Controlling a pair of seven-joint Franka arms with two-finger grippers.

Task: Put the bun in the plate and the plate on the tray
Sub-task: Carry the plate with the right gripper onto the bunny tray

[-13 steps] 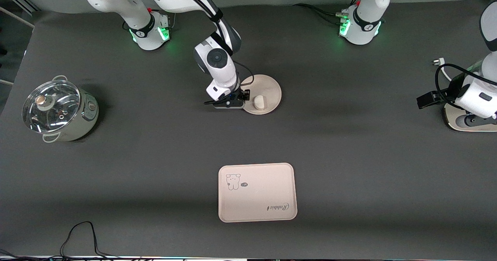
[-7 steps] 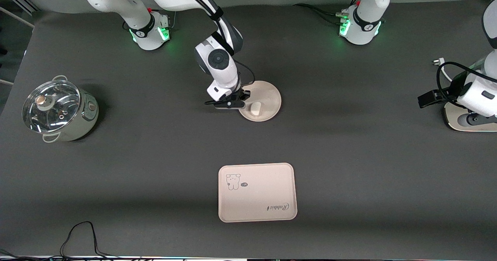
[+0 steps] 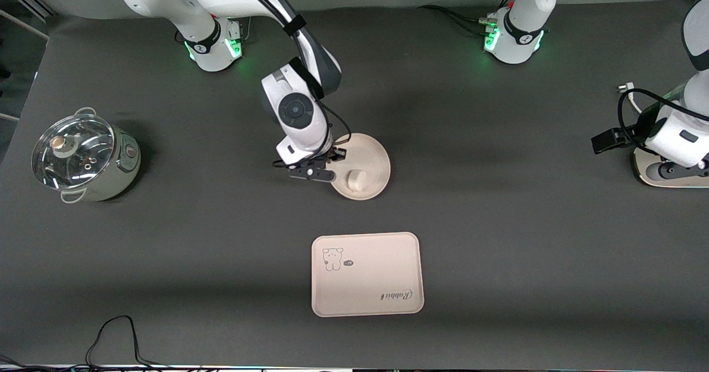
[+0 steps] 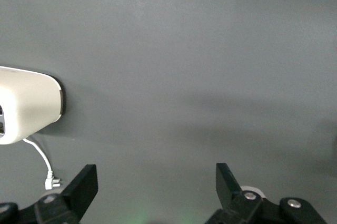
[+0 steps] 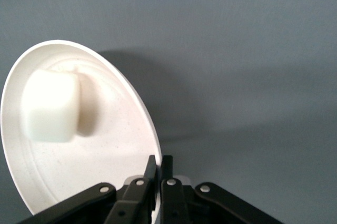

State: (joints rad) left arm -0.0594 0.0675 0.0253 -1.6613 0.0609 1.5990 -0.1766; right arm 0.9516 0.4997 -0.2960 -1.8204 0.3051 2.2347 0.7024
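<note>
The round cream plate (image 3: 370,160) hangs tilted a little above the table, with the off-white bun (image 3: 355,181) lying in it. My right gripper (image 3: 328,168) is shut on the plate's rim; the right wrist view shows the rim (image 5: 138,108) pinched between the fingers (image 5: 152,174) and the bun (image 5: 51,107) resting in the plate. The rectangular tray (image 3: 366,274) with the animal drawing and "Rabbit" lettering lies flat, nearer to the front camera than the plate. My left gripper (image 3: 672,168) waits open and empty at the left arm's end of the table, its fingers (image 4: 81,186) spread wide.
A cream pot with a glass lid (image 3: 83,156) stands at the right arm's end of the table. A cream appliance (image 3: 673,172) with a white cord and plug (image 3: 625,88) sits under the left gripper. A black cable (image 3: 113,336) lies by the table's front edge.
My right gripper has carried the plate with the bun toward the front camera and the tray, and the plate is more tilted. The left arm has barely moved.
</note>
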